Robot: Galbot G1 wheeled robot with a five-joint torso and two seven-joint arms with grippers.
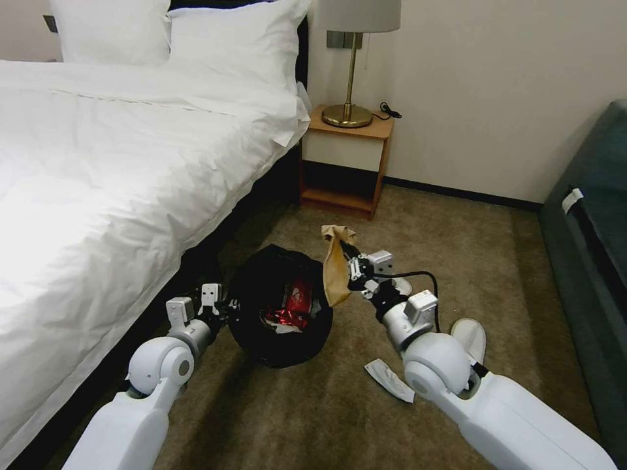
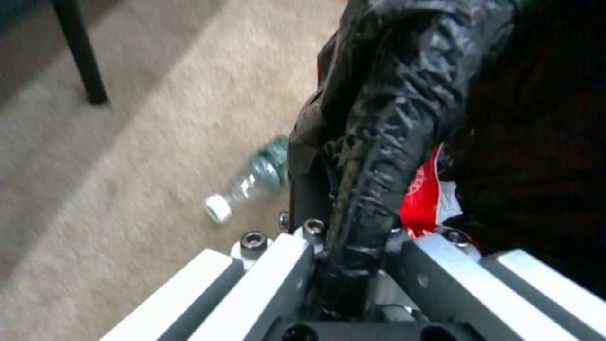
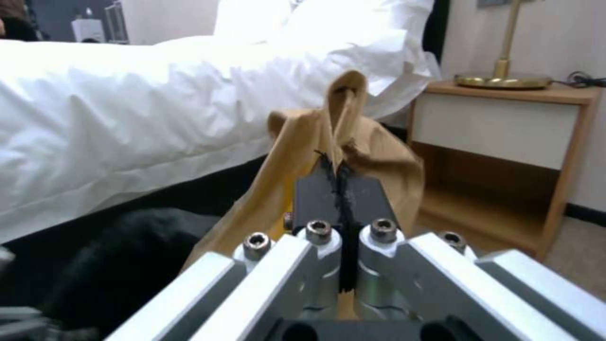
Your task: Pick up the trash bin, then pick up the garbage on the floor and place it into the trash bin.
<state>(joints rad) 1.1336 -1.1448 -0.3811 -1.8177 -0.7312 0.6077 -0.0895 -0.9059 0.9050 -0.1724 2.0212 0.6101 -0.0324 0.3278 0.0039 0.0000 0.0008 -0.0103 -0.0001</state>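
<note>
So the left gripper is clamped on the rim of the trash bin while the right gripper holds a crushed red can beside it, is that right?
Not quite: the right gripper holds a brown paper bag, not a can, as the right wrist view shows. The left gripper is indeed clamped on the trash bin rim.

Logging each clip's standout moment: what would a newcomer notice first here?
The right gripper, shut on a limp brown paper bag, holds it up beside the trash bin. The left gripper clamps the bin's black-lined rim next to the white bed; red wrappers lie inside, and a white slipper lies on the carpet.
</note>
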